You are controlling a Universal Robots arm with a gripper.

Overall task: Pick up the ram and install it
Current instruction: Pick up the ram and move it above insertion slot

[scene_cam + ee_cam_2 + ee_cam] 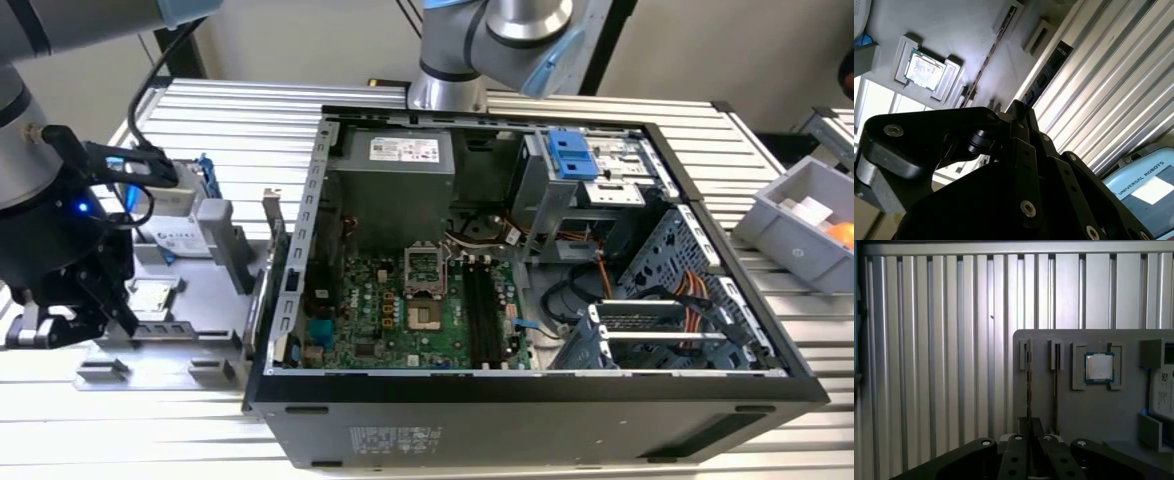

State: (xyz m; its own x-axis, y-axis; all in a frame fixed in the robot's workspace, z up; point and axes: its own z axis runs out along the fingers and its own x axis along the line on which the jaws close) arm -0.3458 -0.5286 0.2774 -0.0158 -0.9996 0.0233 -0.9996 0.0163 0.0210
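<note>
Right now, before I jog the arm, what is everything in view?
case: one, black, open, mid-table
tray: one, grey, on the exterior view's left of the case
ram: two, it seems, dark, one on edge in a tray slot, one in the gripper
processor: one, silver, in a tray pocket
drive: one, silver with blue, on the tray
bin: one, grey, at the exterior view's right edge
table: one, ribbed metal
arm: one, silver and blue, base behind the case
gripper: one, black, holding one ram stick
</note>
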